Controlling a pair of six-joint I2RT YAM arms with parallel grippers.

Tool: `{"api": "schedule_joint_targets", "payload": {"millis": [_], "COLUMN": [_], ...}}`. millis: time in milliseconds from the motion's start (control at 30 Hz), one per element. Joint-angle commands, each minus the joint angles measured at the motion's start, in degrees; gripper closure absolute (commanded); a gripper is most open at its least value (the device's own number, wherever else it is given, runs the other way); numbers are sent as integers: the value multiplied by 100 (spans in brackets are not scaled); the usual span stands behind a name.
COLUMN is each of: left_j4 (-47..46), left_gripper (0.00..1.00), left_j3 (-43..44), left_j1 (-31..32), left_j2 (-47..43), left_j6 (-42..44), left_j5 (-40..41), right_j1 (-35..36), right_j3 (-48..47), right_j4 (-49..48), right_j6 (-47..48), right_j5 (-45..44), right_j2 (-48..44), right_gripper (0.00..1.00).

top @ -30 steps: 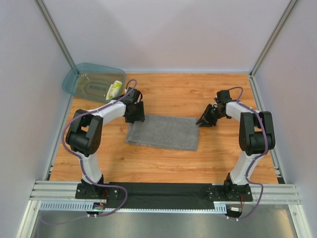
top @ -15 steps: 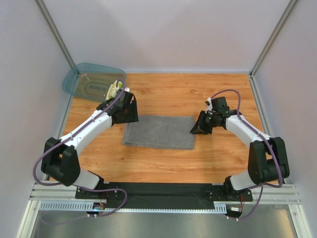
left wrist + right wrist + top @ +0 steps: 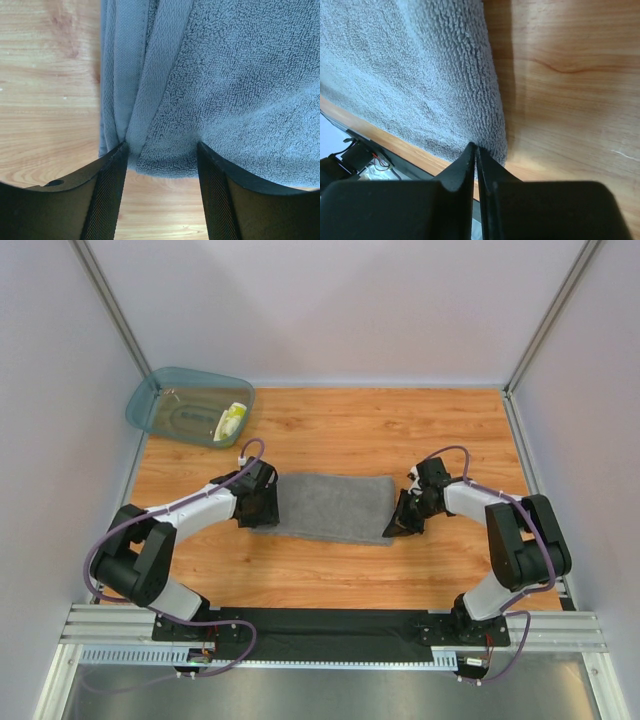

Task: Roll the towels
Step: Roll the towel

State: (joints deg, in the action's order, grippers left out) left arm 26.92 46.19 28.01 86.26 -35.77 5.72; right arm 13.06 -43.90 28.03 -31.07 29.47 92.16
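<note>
Tub: translucent teal plastic tub (image 3: 183, 406), upper left of the top view, overhanging the table's far-left corner.
Table: light wooden tabletop (image 3: 330, 575), centre.
Walls: pale panels (image 3: 330, 310) around.

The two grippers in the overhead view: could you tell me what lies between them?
The grey towel fills that stretch in the top view, with the left gripper at its left edge and the right gripper at its right edge. Nothing else lies between them.

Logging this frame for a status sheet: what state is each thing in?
grey towel: folded, flat, not rolled
left gripper: open, astride the towel's corner
right gripper: shut at the towel's edge
yellow-and-white cloth: bunched in the tub
teal tub: upright
</note>
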Motion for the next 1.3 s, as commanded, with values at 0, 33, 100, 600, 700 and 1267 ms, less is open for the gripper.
{"api": "schedule_joint_targets", "payload": {"millis": [0, 33, 100, 600, 700, 1267], "left_j4": [-424, -433, -424, 1420, 2053, 1518], "left_gripper": [36, 36, 36, 33, 31, 13], "left_j3": [-234, -251, -251, 1057, 1655, 1243], "left_j1": [-6, -6, -6, -6, -6, -6], "left_j2": [461, 479, 497, -1039, -1408, -3748], "left_j6": [-185, -194, -211, 342, 693, 2179], "left_j5": [-18, -27, -27, 360, 614, 307], "right_j1": [-14, -23, -14, -5, -5, -14], "right_j3": [127, 119, 83, -560, -139, 1445], "right_j4": [185, 272, 439, 1434, 1232, 228], "right_j6": [110, 110, 145, 83, -21, -1085], "right_j5": [-1029, -1101, -1390, -2026, -1797, -1126], "right_j2": [-58, -127, -224, -1841, -2149, -3942], "right_gripper": [94, 90, 85, 50, 51, 30]}}
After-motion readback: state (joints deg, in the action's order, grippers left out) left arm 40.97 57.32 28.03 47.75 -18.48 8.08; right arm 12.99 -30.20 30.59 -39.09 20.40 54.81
